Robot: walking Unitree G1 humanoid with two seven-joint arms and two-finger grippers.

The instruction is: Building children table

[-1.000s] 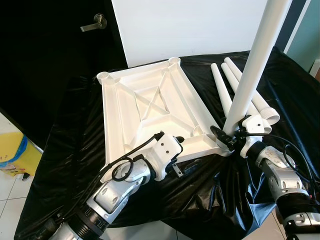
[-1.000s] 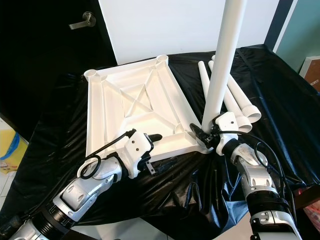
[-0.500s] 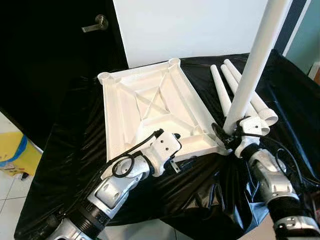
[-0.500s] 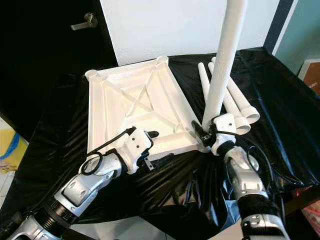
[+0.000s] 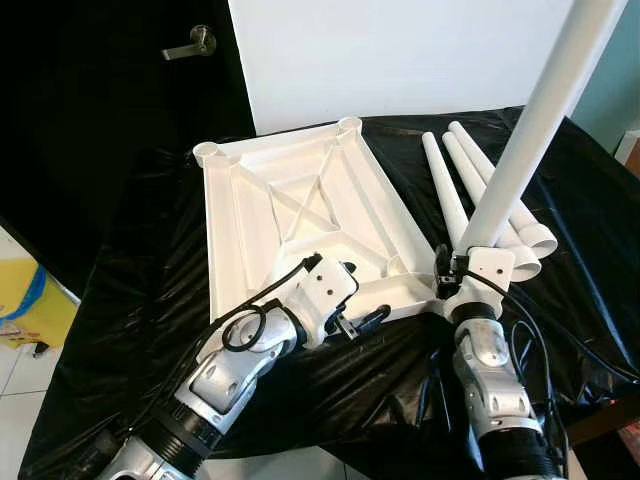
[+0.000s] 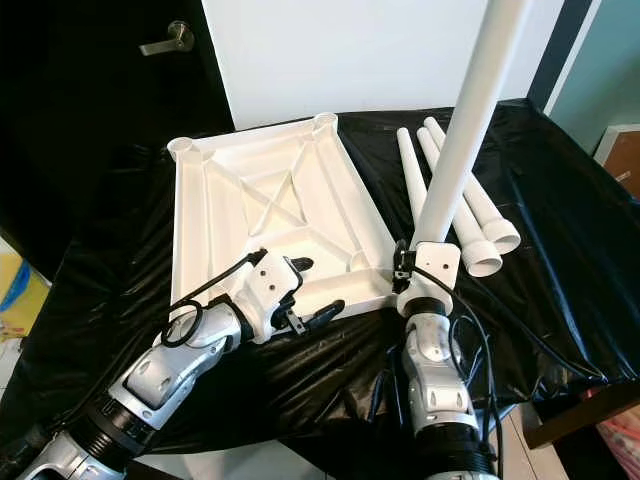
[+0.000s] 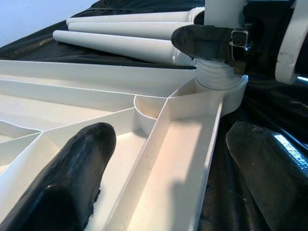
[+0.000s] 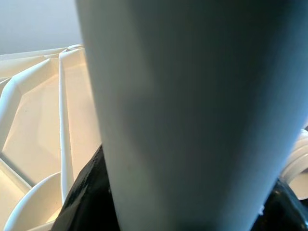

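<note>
A white table top (image 5: 300, 200) lies upside down on the black cloth (image 5: 150, 260). At its near right corner my right gripper (image 5: 458, 268) is shut on a white table leg (image 5: 530, 130), which stands upright and leans a little to the right. The leg's threaded end (image 7: 216, 79) sits in the corner socket (image 7: 231, 96). My left gripper (image 5: 358, 295) is open astride the top's near rim. One of its fingers (image 7: 72, 168) hovers over the inside of the top and the other outside it, above the cloth. Three spare legs (image 5: 470, 170) lie side by side at the back right.
The cloth-covered table drops off close in front of both arms. A dark door with a lever handle (image 5: 190, 45) stands at the back left, beside a white wall panel (image 5: 400, 50). A yellow object (image 5: 20, 300) sits on the floor to the left.
My right forearm has swung in from the right to just below the corner, and the held leg's top now leans further right. The left gripper has edged forward and slightly left.
</note>
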